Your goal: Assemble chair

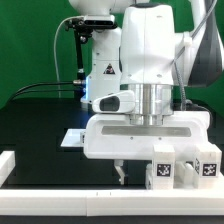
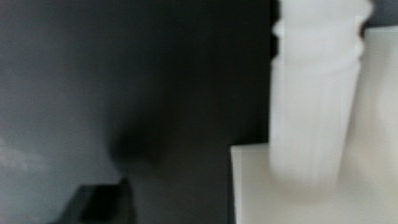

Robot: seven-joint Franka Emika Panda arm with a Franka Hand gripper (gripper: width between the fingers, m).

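In the exterior view the gripper (image 1: 144, 172) is hovering low beside the chair parts (image 1: 186, 166) at the view's right, probably lining up a grasp. In the wrist view a white chair bar (image 2: 317, 90) is standing clear of one dark finger (image 2: 100, 204); whether the claw is spread or pinching, I cannot tell.

Black table (image 1: 30, 125) carried the marker board (image 1: 72, 140) at the exterior view's left, chair blocks (image 1: 185, 168) at its right, a rail (image 1: 60, 202) nearest.

The chair parts (image 1: 182, 175) look like smooth, matt white plastic. The desk (image 1: 35, 125) is matt black, while the arm's casing (image 1: 150, 45) is glossy white plastic above a ribbed metal collar (image 1: 150, 100).
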